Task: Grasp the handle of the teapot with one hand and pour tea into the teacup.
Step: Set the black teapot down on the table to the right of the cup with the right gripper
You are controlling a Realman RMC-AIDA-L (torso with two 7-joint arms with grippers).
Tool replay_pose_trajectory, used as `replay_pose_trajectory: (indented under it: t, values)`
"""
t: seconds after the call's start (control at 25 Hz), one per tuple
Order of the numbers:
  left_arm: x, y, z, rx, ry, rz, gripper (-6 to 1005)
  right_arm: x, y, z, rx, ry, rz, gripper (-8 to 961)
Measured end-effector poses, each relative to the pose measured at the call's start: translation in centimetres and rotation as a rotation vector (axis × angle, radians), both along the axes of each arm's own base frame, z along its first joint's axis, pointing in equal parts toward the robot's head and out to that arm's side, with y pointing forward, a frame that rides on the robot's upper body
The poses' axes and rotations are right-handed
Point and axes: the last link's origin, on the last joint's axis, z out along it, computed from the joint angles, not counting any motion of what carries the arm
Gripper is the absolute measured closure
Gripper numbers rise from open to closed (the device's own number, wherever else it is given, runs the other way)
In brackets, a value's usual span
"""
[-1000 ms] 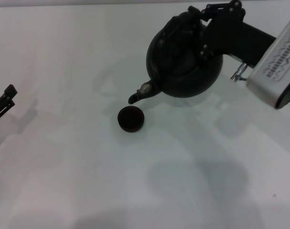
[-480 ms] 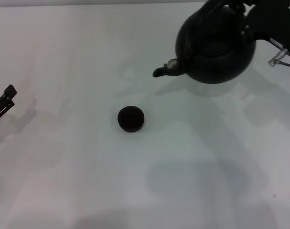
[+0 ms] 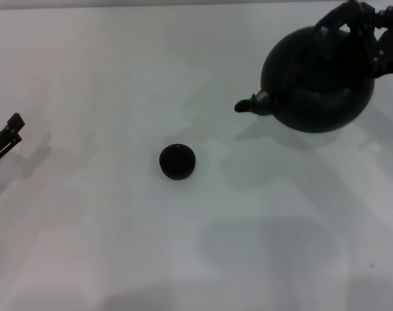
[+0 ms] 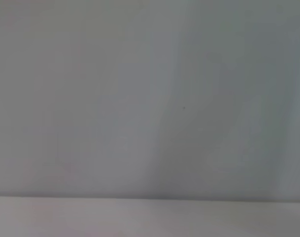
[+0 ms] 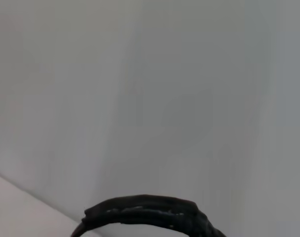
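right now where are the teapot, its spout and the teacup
teapot (image 3: 319, 91), head view, on the round body
spout (image 3: 247, 104), head view, near its tip
teacup (image 3: 177, 161), head view, on the cup's middle

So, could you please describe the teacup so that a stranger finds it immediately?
On the white table, look left of and nearer than the big black teapot held by the right gripper. The teacup stands alone there: tiny, round, low and dark.

The teapot (image 3: 318, 81), carried by the right gripper (image 3: 368, 26), moved from just above the teacup (image 3: 177, 161) to the upper right of the frame. Its spout (image 3: 251, 103) swung level and ended well apart from the cup.
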Motion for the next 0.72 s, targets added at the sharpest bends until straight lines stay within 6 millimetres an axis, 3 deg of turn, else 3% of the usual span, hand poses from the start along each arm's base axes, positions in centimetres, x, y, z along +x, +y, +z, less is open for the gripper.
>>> replay_pose_trajectory:
  t: [0.28, 0.72]
  values:
    - [0.2, 0.5, -0.1, -0.003, 0.002, -0.005, 127, 1.7, -0.4, -1.2, -0.026, -0.042, -0.015, 846]
    - [0.2, 0.4, -0.1, -0.004, 0.001, -0.003, 127, 2.7, -0.6, -2.4, -0.025, -0.102, 0.002, 845]
